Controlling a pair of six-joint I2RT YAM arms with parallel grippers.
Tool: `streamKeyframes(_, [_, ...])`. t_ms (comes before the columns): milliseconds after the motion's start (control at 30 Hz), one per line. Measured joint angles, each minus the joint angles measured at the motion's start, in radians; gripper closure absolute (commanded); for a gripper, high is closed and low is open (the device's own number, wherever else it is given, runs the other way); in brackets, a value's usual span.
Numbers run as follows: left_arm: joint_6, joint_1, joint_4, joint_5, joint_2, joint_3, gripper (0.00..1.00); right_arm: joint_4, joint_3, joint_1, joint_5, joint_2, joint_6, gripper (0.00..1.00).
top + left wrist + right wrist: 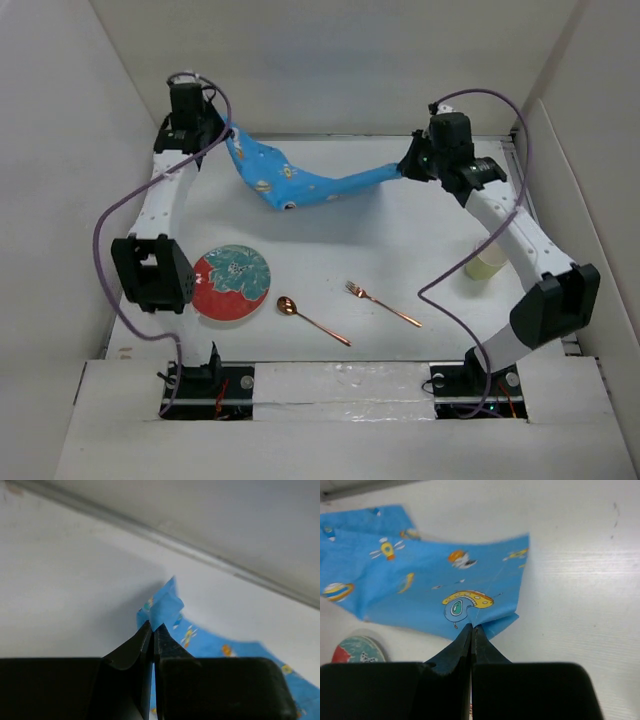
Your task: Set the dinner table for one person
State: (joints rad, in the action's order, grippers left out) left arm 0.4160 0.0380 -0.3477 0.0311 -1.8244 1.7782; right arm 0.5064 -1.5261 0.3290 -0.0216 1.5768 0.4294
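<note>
The blue cartoon-print cloth mat [300,185] hangs stretched between my two grippers above the far part of the white dinner table [400,240]. My left gripper [226,132] is shut on its left corner, seen in the left wrist view [153,626] pinching the cloth [165,605]. My right gripper [404,168] is shut on its right corner, seen in the right wrist view [471,628] pinching the cloth [430,585]. The mat sags in the middle. A red plate with a teal flower [232,283], a copper spoon [310,320] and a copper fork [382,303] lie on the table near the front.
A pale cup [487,263] stands at the right, partly behind the right arm. White walls enclose the table at the back and both sides. The plate's edge shows in the right wrist view [357,650].
</note>
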Motion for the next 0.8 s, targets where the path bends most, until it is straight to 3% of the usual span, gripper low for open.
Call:
streamKeyframes(133, [-0.005,0.0,-0.002,0.008,0.222,0.056,1.0,0.037,-0.052,0.006,-0.024,-0.133,-0.031,1.0])
streamKeyframes(233, [-0.012,0.0,-0.022,0.009,0.302,0.092,1.0,0.053,-0.089,-0.004,-0.029,-0.227,-0.036,1.0])
streamKeyframes(400, [-0.042,0.0,-0.074,-0.012,0.291,0.284,1.0,0.041,-0.112,-0.092,0.008,-0.25,-0.002,1.0])
streamKeyframes(500, [-0.063,0.0,-0.119,-0.023,0.164,0.44,1.0,0.031,-0.167,-0.127,0.01,-0.097,0.015,1.0])
streamKeyframes(633, [-0.091,0.0,-0.178,-0.05,-0.12,0.672,1.0,0.04,-0.319,-0.14,-0.032,0.248,0.021,1.0])
streamKeyframes(733, [-0.103,0.0,-0.198,-0.067,-0.307,0.687,1.0,0.116,-0.453,-0.14,-0.074,0.488,0.019,1.0])
streamKeyframes(800, [-0.114,0.002,-0.196,-0.075,-0.402,0.634,1.0,0.152,-0.47,-0.138,-0.097,0.56,0.019,1.0])
